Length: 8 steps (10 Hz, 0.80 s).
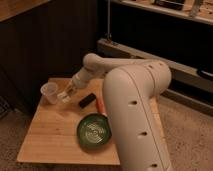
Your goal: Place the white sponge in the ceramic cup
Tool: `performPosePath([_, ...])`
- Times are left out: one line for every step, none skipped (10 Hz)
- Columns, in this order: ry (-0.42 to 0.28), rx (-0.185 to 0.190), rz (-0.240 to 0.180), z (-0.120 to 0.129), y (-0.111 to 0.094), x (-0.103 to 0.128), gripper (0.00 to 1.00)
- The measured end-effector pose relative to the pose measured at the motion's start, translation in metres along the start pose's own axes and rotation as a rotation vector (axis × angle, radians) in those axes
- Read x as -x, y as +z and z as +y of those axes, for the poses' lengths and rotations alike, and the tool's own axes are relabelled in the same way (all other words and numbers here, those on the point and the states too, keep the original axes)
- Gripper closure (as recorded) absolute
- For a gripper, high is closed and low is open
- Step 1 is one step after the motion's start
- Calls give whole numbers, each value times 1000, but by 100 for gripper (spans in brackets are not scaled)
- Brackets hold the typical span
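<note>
The ceramic cup (49, 92) stands upright near the back left corner of the wooden table (55, 135). My gripper (65, 96) is just to the right of the cup, low over the table, reaching in from the right. A small whitish chunk, the white sponge (64, 98), sits between its fingertips. The gripper looks shut on it. The sponge is beside the cup, not in it.
A black oblong block (87, 100) lies right of the gripper. A small orange thing (99, 104) lies beside it. A green bowl (94, 132) sits at the front middle. My big white arm (135, 115) hides the table's right half. A dark shelf unit stands behind.
</note>
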Motion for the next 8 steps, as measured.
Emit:
performPosePath([-18,11,16,5,0,-4,100])
performPosePath([-33,22,22,9,-1,-4,100])
performPosePath([-35,29,21,10,-5,-2,100])
performPosePath([-38,30,25,10,-5,-3,100])
performPosePath([-43,34,25,13,-7,-4,100])
performPosePath([-41,33,25,11,-10,-3,100])
performPosePath([-38,36,22,10,-13,-2,100])
performPosePath([-36,38,22,10,-15,-2,100])
